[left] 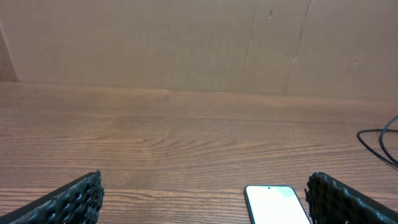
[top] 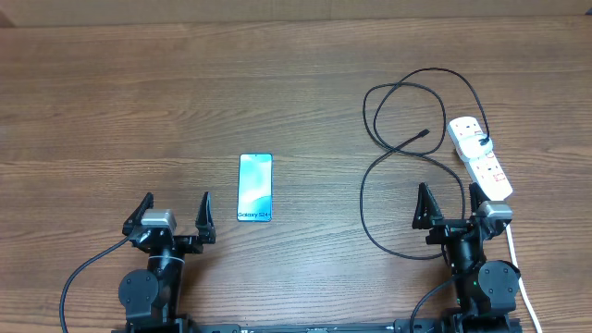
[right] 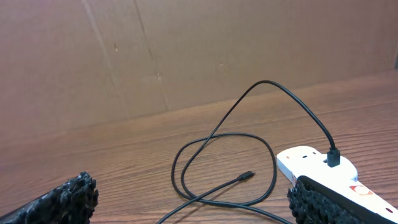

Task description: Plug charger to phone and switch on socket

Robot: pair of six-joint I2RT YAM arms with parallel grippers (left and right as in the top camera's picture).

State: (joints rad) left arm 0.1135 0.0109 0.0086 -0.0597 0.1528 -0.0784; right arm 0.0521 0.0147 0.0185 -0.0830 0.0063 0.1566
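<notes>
Fingers point(top: 204, 213) of left gripper point(top: 176, 200) and right gripper point(top: 448, 192) stood wide, empty. Phone point(top: 255, 188) lay face-up on tabletop point(top: 111, 111) near the left one; charger point(top: 362, 196) looped beside socket point(top: 483, 157), plugged into it, tip loose.

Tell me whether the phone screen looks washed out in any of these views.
Left wrist view: yes, the phone reads as plain white, text lost. Overhead view: no, its screen is turquoise with legible text. Right wrist view: phone not in frame.
</notes>
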